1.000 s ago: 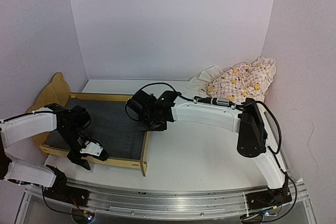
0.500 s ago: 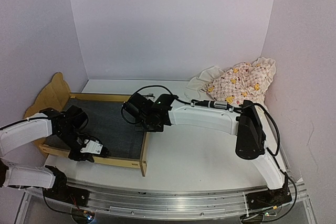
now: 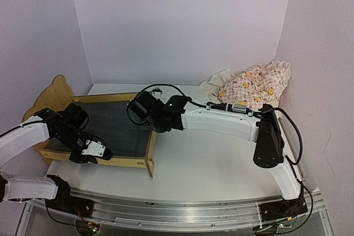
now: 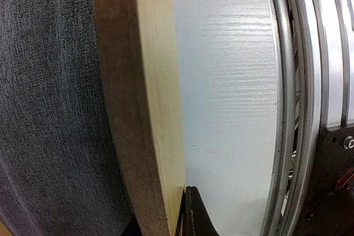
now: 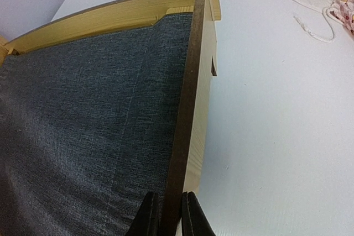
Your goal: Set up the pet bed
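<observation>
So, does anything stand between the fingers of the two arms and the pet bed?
Nothing visible does. The left fingers are shut on the near side rail of the pet bed, and the right fingers on its end board. The quilt lies apart in the far right corner.

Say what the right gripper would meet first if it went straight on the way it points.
The pet bed: the right gripper is shut on its end board's top edge, so it would press into that wood; depth unclear.
</observation>
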Action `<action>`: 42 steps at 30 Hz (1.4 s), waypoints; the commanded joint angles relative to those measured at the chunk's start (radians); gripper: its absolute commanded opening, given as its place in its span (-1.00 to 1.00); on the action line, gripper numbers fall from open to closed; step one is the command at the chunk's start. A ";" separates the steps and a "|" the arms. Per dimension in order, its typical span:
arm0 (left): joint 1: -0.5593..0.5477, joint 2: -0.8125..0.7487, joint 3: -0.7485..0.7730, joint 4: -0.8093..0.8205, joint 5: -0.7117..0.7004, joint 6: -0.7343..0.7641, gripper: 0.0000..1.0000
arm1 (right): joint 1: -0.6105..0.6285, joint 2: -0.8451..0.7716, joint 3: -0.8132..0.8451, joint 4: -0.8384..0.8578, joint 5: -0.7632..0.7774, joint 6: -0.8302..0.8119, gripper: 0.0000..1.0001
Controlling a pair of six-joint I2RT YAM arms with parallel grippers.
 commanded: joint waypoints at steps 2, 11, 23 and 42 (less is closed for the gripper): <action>-0.041 -0.013 0.262 0.368 0.008 0.291 -0.94 | -0.027 -0.170 -0.128 0.015 0.189 -0.082 -1.00; -0.042 0.018 0.191 0.144 0.102 0.082 -0.86 | -0.030 -0.125 -0.275 0.059 0.093 0.046 -1.00; -0.042 0.017 0.147 0.185 0.205 -0.065 0.21 | -0.063 -0.216 -0.519 0.076 0.219 0.171 -1.00; -0.041 0.311 0.776 0.237 0.159 -0.804 0.56 | -0.276 -0.574 -0.986 0.107 0.201 0.176 -1.00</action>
